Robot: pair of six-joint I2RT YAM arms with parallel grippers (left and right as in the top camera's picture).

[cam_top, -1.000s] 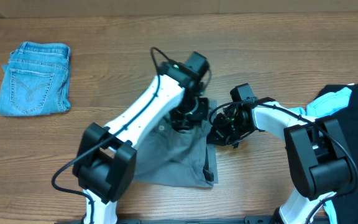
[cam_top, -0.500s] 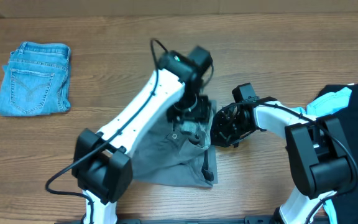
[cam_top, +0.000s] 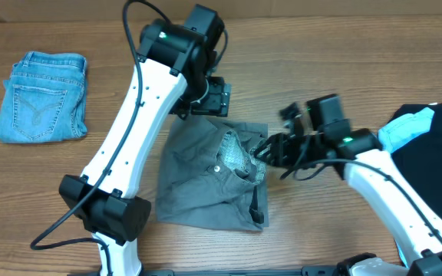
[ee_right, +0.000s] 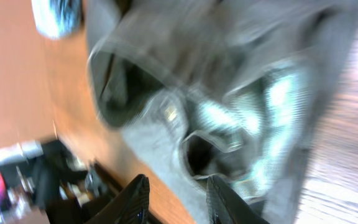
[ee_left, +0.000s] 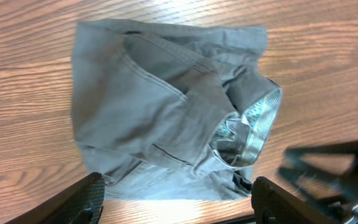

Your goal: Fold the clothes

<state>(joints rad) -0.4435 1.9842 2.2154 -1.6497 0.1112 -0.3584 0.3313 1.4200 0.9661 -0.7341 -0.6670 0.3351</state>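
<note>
wood-grain desk (cam_top: 52, 203); crumpled plain grey cotton shorts (cam_top: 198, 184) lie mid-desk, pale lining showing at the right-side waistband. right hand (cam_top: 271, 149) is rising well above that waistband edge, nearer; grip blurred, cannot tell. left hand (ee_left: 177, 180) wide, empty, above the far edge.

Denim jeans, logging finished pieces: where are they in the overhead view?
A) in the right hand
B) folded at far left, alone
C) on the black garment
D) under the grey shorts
B: the denim jeans lie folded at far left, well apart from the grey shorts.
</note>
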